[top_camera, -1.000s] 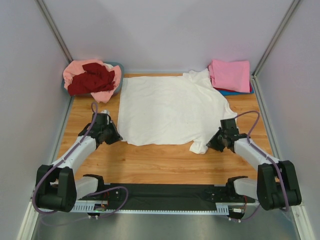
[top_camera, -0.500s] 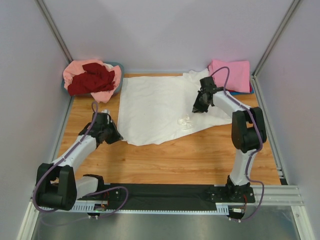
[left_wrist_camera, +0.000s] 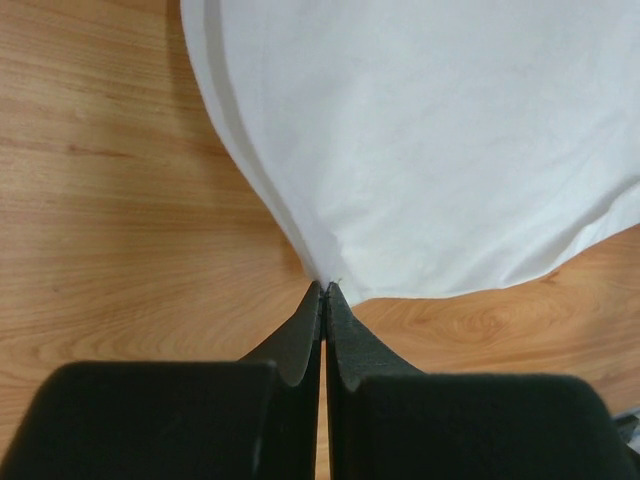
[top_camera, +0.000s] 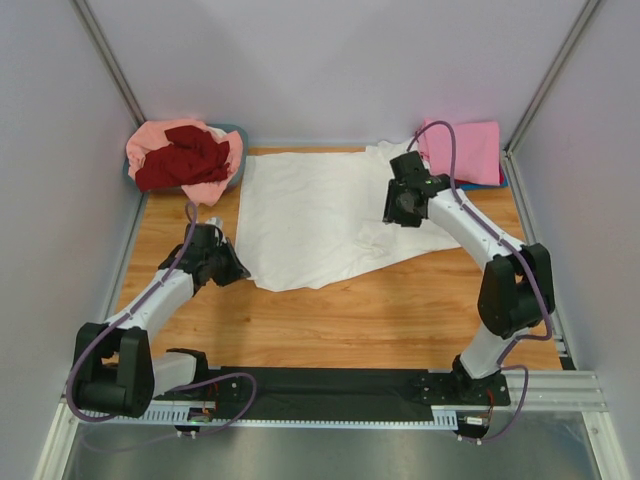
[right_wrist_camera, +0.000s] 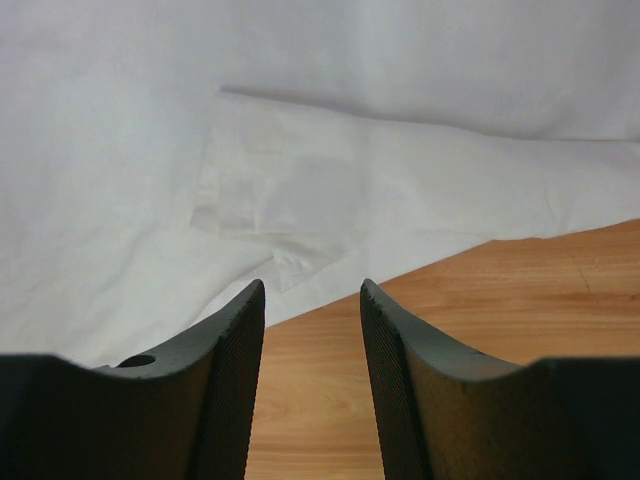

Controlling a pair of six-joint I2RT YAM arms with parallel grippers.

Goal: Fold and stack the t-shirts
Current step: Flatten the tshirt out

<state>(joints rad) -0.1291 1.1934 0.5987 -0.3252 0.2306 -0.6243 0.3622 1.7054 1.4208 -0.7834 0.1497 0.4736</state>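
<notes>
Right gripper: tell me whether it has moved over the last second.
Yes. The right gripper moved from the near edge of the off-white t-shirt toward the folded pink t-shirt, now above the off-white t-shirt.

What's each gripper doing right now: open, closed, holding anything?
Left gripper: closed, pinching a corner of the off-white t-shirt.
Right gripper: open, holding nothing.

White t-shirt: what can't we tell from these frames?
Left wrist: how much of the white t-shirt sits inside the shut jaws of the left gripper; they cover it.
Right wrist: the shirt's outline, cut off by the frame edges beyond the open right gripper.
Top external: what lies under the heaped shirts in the tub.
</notes>
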